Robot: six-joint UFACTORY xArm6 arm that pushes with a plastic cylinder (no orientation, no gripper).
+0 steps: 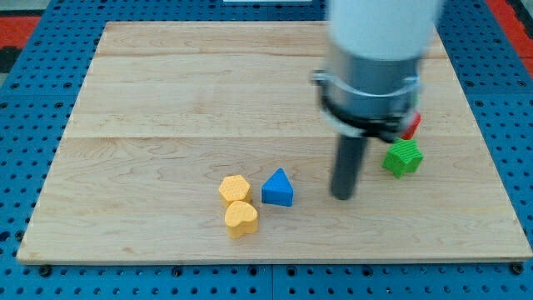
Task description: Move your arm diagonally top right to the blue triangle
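Observation:
The blue triangle (pixel 278 188) lies on the wooden board (pixel 166 100) below the middle. My tip (pixel 342 196) rests on the board to the right of the blue triangle, at about the same height, with a clear gap between them. The rod runs up into the large grey arm body that covers the upper right of the view.
A yellow hexagon block (pixel 235 189) and a yellow heart block (pixel 241 218) sit just left of the blue triangle. A green star-like block (pixel 403 157) lies right of my tip. A red block (pixel 412 125) is partly hidden behind the arm.

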